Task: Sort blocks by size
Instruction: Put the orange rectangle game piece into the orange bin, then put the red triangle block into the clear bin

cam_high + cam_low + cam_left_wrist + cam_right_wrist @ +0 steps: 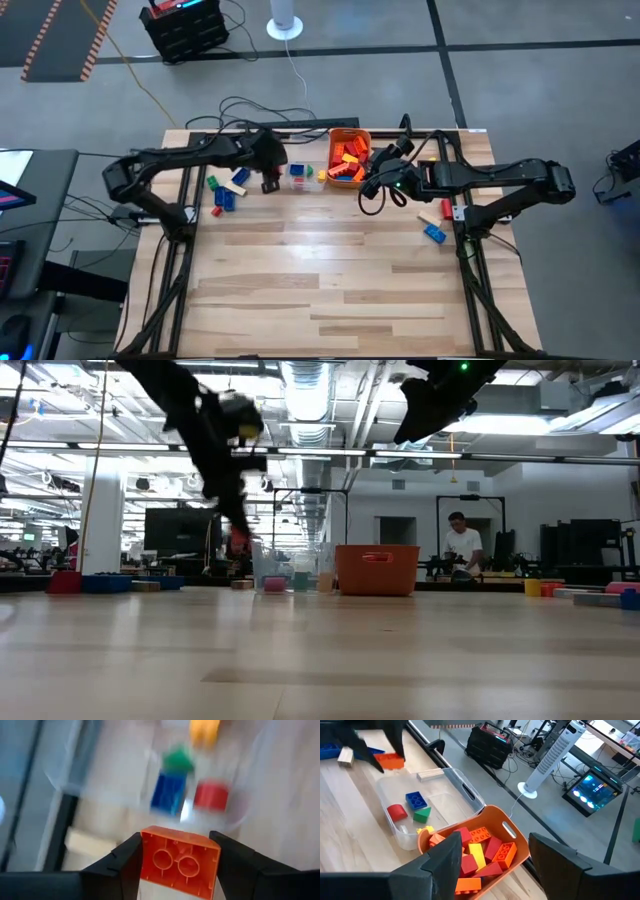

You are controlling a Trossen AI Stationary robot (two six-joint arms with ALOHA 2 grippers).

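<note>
Blocks lie in several groups along the far edge of the wooden table (330,290). Toward the far-left corner, a loose cluster of blue, green, red and plain-wood blocks (226,191) rests on the bare surface. Just to its right the left gripper (271,184) hangs above the table, its 2 dark fingers (127,862) pinching an orange block (179,861) by its sides; the block's hollow underside with 2 round sockets faces the wrist camera. In the low view this block shows as a small red-orange spot well above the tabletop, next to the clear tub.

The clear plastic tub (454,784) sits next, near the middle of the far edge. Inside it are a blue studded block (416,800), a red rounded block (397,812), a green wedge-shaped block (422,813) and a yellow piece (424,830) by the wall nearest the orange tub.

Touching or just beside it on the right stands the orange tub (350,135), piled with red, orange and yellow blocks (482,851).

The right gripper (374,172) hovers by the orange tub's right wall, raised above the table, its jaws spread wide and holding nothing.

Near the right edge lie 3 more blocks, 1 plain-wood block (434,219), 1 blue block (434,234) and 1 red block, just beside each other.
</note>
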